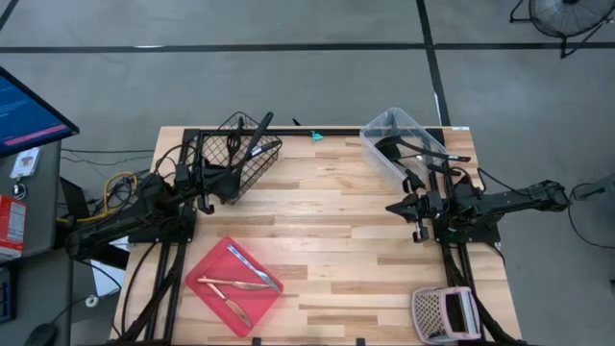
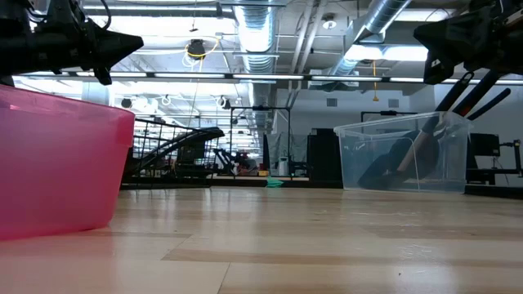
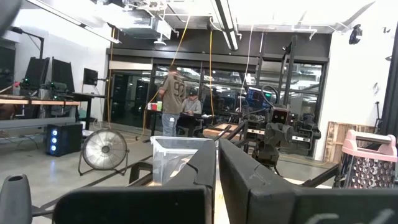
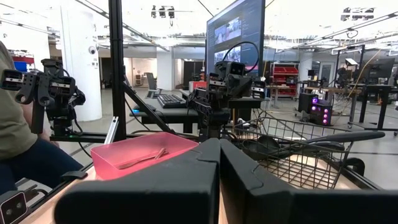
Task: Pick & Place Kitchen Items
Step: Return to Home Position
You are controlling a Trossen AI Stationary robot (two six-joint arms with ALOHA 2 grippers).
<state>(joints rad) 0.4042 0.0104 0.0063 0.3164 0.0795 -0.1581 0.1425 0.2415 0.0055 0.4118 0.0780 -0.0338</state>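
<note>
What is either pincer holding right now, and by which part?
Nothing is held. The left pincer and the right pincer are both shut with nothing between their fingers.

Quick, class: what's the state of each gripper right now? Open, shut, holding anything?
Left gripper: shut, holding nothing, beside the basket.
Right gripper: shut, holding nothing, beside the clear bin.

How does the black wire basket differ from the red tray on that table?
The wire basket is open black mesh; the red tray has solid walls. The basket holds long black utensils; the tray holds slim metal cutlery. The basket sits farther back. Both are on the table, on the left arm's side.
</note>
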